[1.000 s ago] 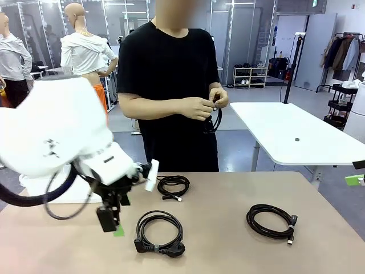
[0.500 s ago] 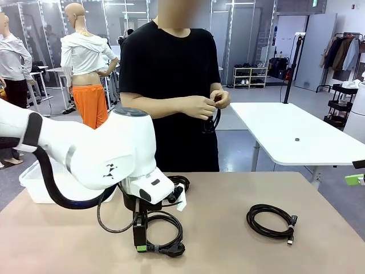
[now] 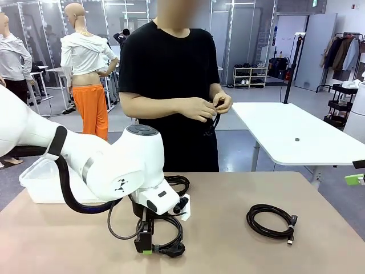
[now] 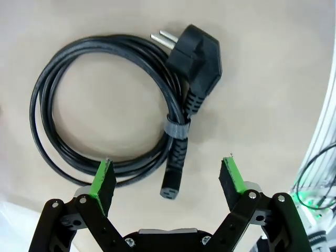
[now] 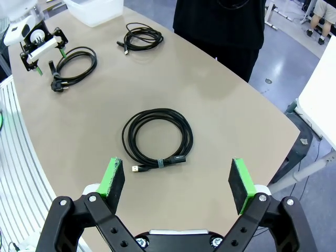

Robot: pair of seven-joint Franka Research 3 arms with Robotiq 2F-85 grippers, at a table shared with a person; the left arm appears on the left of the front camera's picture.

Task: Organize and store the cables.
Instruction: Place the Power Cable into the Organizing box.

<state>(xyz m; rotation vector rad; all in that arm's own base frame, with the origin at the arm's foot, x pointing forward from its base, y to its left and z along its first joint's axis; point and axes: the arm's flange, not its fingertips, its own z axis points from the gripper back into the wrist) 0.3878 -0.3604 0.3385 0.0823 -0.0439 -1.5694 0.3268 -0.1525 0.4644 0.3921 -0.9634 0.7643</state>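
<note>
Three black cables lie coiled on the tan table (image 3: 228,251). A power cord coil (image 3: 172,247) with a big plug (image 4: 197,50) lies at the front. My left gripper (image 3: 146,238) hangs open just above it, with the cord's tied strands (image 4: 176,129) between and beyond its fingers (image 4: 104,181). A smaller coil (image 3: 178,182) lies behind the arm. A third coil (image 5: 186,137) lies on the right (image 3: 271,220), below my open right gripper (image 5: 177,177), which holds nothing. The person's hands wind a fourth cable (image 3: 214,120) at the far side.
A clear white bin (image 3: 34,184) stands at the table's far left corner, also seen in the right wrist view (image 5: 97,9). My bulky left arm (image 3: 102,165) covers the left middle of the table. A second white table (image 3: 291,134) stands behind on the right.
My left arm has swung right and come down, bringing its open gripper from left of the power cord coil to directly over it. The coils have not moved.
</note>
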